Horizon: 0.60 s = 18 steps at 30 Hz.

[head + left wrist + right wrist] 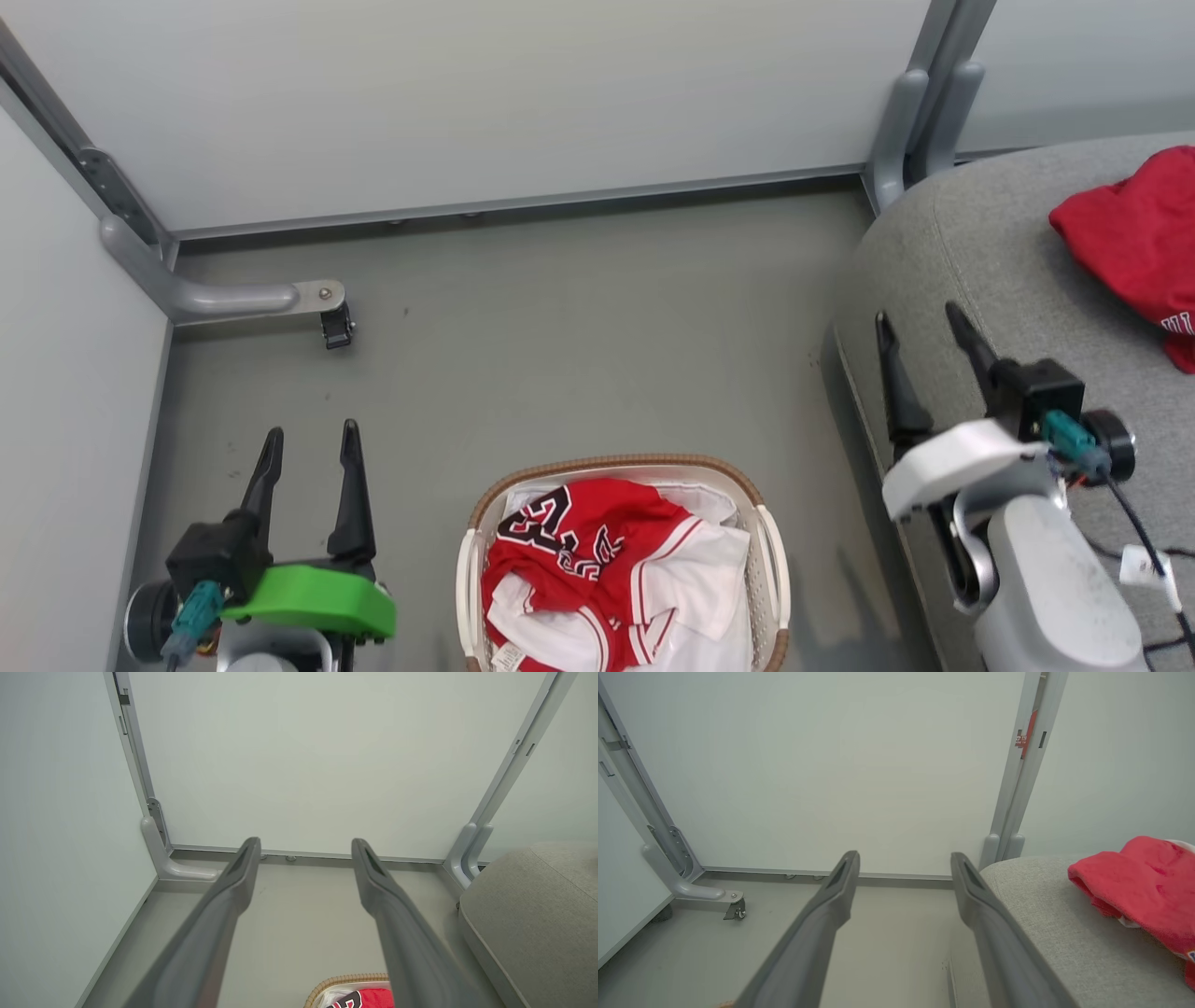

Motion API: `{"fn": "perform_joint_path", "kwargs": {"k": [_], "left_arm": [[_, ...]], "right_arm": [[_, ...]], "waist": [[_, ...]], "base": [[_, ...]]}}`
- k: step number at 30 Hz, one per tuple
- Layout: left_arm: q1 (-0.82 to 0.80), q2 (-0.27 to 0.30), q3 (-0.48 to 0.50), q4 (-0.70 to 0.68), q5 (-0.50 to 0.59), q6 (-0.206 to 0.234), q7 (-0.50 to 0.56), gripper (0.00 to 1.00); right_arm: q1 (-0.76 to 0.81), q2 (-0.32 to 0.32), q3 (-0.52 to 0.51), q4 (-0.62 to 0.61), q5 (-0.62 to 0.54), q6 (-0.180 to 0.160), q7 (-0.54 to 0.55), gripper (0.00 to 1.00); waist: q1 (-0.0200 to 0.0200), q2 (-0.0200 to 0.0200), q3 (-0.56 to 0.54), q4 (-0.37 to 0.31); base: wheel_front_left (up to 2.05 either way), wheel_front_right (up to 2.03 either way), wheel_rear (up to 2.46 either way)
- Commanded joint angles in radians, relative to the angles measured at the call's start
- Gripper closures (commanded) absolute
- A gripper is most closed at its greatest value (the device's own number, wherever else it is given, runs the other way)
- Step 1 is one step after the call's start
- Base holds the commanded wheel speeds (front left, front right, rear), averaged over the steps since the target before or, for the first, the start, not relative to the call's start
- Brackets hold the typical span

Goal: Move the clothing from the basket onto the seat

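Head view: clothing (607,560) with a tilted black "23" fills the basket (771,546), long axis left-to-right; a red garment (1134,233) lies on the seat (980,243), right; left gripper (308,448) and right gripper (920,322) gape empty.

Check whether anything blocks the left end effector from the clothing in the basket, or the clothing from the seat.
Nothing visible does. The left end effector hangs open over bare floor beside the basket, and the clothing lies uncovered in it. Only floor separates basket and seat; one red garment lies on the seat.
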Motion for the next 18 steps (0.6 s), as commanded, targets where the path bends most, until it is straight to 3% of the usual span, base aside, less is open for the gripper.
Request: {"fn": "perform_joint_path", "kwargs": {"k": [1,8,18], "left_arm": [[0.025,-0.001,0.008,-0.002,-0.001,-0.005,-0.001,0.0],[0.099,-0.001,0.001,-0.013,-0.018,0.021,-0.001,0.0],[0.127,-0.001,-0.01,-0.018,-0.025,0.033,-0.001,0.0]], "right_arm": [[0.034,-0.003,0.009,-0.015,0.026,-0.001,-0.002,0.0],[0.164,-0.002,0.056,-0.065,0.062,-0.001,-0.002,0.0],[0.215,-0.002,0.088,-0.086,0.065,-0.001,-0.002,0.0]], "waist": [[0.0001,0.0,-0.021,0.007],[0.0001,0.0,-0.06,-0.016],[0.0001,0.0,-0.09,-0.033]], "base": [[0.0,0.0,0.0],[0.0,0.0,0.0],[0.0,0.0,0.0]]}}
